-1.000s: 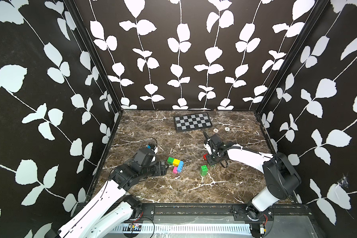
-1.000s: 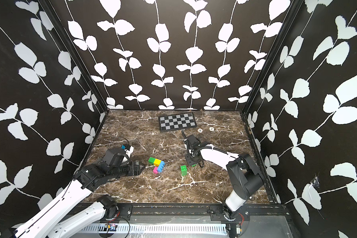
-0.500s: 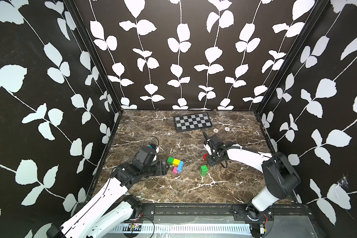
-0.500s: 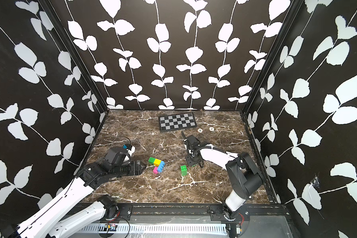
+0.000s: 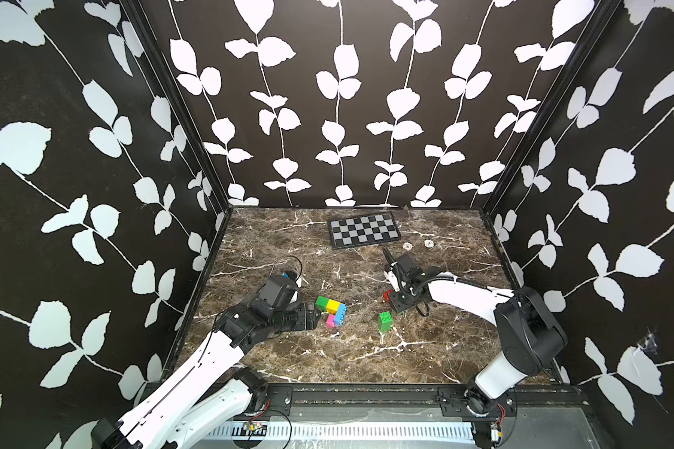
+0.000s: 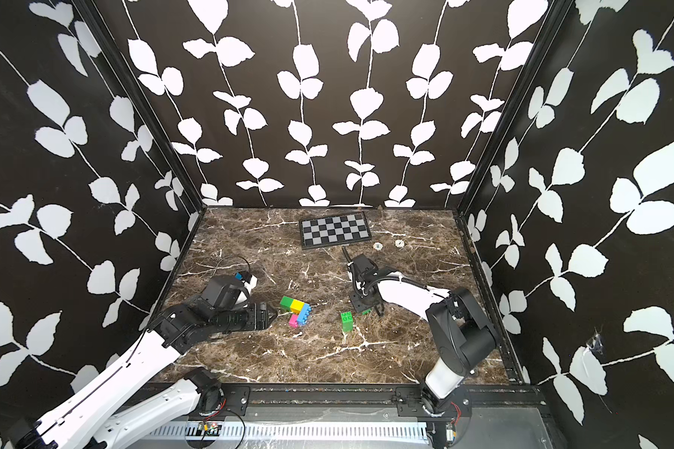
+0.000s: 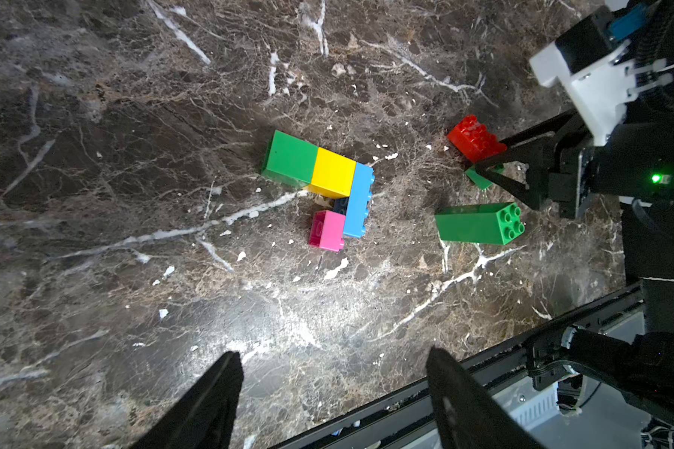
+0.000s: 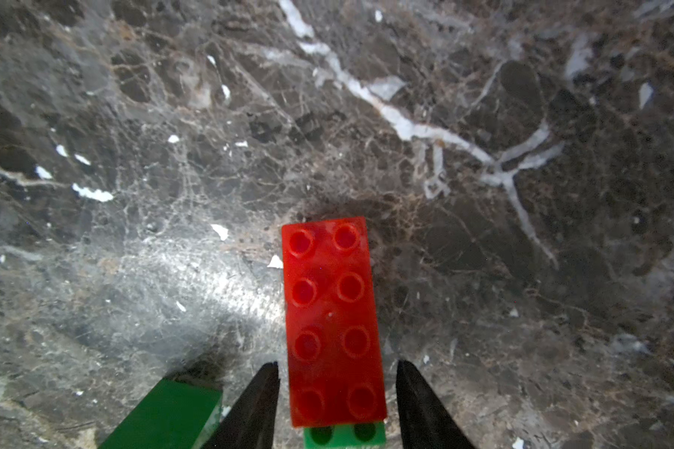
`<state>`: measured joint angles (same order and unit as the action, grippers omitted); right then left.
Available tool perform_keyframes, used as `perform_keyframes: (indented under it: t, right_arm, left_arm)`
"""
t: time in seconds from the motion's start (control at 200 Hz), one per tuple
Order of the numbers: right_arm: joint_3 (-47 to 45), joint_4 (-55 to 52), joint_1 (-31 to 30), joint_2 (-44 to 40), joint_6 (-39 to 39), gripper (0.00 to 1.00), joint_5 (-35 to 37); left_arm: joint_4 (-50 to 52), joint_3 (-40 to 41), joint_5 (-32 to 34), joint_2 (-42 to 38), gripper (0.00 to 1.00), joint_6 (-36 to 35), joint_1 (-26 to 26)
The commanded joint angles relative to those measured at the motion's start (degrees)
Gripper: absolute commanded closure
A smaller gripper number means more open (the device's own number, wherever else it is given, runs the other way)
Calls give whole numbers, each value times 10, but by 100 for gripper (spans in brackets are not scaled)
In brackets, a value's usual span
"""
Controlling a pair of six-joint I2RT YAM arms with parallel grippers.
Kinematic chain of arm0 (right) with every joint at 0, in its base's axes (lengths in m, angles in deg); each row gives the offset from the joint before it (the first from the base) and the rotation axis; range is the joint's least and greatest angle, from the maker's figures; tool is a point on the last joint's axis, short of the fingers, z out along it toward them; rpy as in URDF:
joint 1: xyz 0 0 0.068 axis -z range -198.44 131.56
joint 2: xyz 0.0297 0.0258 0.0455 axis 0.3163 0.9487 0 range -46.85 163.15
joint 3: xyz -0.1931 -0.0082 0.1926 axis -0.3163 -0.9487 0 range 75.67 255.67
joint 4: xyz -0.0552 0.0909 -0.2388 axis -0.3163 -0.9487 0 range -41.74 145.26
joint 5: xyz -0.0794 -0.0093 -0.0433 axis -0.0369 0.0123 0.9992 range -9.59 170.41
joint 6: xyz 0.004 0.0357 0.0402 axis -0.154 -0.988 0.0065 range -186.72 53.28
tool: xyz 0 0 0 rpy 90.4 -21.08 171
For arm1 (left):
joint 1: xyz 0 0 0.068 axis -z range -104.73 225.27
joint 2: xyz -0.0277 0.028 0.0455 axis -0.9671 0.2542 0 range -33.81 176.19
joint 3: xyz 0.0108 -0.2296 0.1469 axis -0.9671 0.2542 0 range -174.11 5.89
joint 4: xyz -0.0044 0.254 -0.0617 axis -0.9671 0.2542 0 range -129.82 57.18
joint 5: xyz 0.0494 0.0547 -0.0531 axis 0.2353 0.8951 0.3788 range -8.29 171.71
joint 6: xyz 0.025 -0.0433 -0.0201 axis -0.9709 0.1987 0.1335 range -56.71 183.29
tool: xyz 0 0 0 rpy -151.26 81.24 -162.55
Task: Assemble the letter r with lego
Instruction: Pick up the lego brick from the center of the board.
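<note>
The left claw [image 7: 331, 352] hangs spread and empty over bare bench [image 7: 133, 233], near the joined green, yellow, blue and pink lego piece [image 7: 327, 175]. The right claw [image 8: 337, 363] straddles the red brick [image 8: 331, 295] stacked on a green brick [image 8: 345, 435]. A thin gap shows at each long edge, so it is parted and not pinching. A green pair [image 5: 385, 322] lies on its side nearby, with open bench toward the front rail [image 5: 366, 390].

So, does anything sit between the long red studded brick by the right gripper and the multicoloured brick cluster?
Nothing visible does. Only marble tabletop lies between the long red studded brick and the multicoloured brick cluster. The loose green double block lies on its side off that line, nearer the robot's base.
</note>
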<state>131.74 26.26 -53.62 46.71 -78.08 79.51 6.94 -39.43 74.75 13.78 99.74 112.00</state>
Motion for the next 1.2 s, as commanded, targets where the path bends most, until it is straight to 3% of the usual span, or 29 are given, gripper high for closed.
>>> perform_keyframes:
  t: [0.0,0.395,0.645,0.8,0.995,1.195]
  right_arm:
    - [7,6,1,2,4,51,4]
    - [4,13,3,5,6,52,10]
    - [5,16,5,10,10,58,5]
    - [6,17,6,13,16,70,-5]
    - [8,10,6,11,21,100,-17]
    - [22,7,15,-54,35,100,7]
  left_arm:
    - [-2,-20,-6,1,23,-6,2]
    - [10,-20,-5,0,23,-7,3]
    - [11,-21,-6,3,23,-4,3]
    - [10,-21,-8,6,23,-2,3]
    - [10,-23,-10,13,23,-1,2]
    - [-4,-26,-17,29,23,2,3]
